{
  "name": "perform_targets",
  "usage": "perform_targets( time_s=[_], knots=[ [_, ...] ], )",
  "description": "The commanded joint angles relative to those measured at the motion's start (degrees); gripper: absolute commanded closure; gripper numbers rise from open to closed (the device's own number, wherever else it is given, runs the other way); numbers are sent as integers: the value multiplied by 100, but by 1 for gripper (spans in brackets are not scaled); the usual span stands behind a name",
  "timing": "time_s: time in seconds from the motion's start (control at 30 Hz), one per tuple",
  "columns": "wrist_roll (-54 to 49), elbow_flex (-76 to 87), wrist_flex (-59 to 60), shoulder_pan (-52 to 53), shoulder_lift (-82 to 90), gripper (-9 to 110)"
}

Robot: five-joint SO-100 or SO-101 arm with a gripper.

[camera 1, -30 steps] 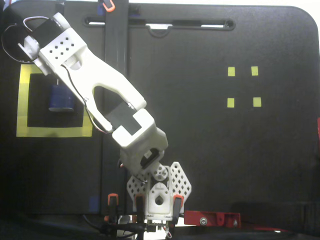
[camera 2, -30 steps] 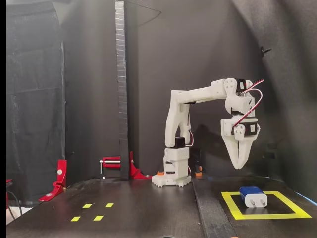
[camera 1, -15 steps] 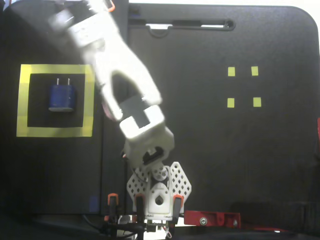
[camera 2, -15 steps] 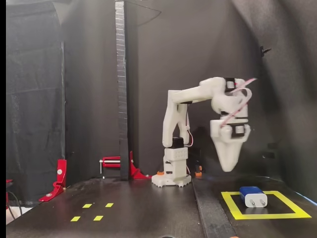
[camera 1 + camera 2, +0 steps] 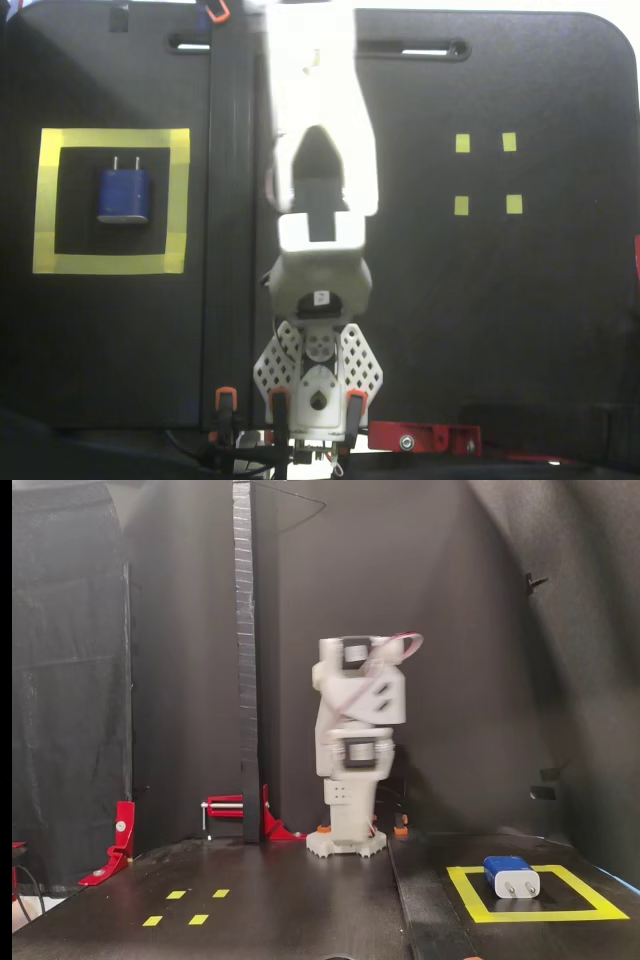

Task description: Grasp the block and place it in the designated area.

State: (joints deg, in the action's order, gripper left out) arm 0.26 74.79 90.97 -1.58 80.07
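Note:
The dark blue block (image 5: 123, 193) lies flat inside the designated area, a square of wide yellow tape (image 5: 110, 264), with its two silver prongs pointing to the far edge. From the front, the block (image 5: 510, 876) rests alone within the yellow tape (image 5: 540, 916) at the right. The white arm (image 5: 315, 110) now stands over the middle of the table, well away from the block. My gripper (image 5: 357, 772) is motion-blurred in front of the arm's base and holds nothing that I can see. Its jaws cannot be made out.
Four tiny yellow tape squares (image 5: 462, 143) mark the other side of the table, seen low at the left (image 5: 176, 894) from the front. A black upright post (image 5: 243, 660) stands behind the base. Red clamps (image 5: 122, 830) grip the table's edge.
The arm has swung away from above the yellow square to the table's middle. The block stays where it lay inside the square.

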Motion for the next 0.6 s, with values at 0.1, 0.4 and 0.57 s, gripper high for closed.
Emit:
perform_targets(
  time_s=[0.1, 0.4, 0.57],
  knots=[
    [-193, -18, 105, 308, 44, 102],
    [-457, 97, -519, 642, 387, 102],
    [-571, 1037, -1600, 703, 1257, 102]
  ],
)
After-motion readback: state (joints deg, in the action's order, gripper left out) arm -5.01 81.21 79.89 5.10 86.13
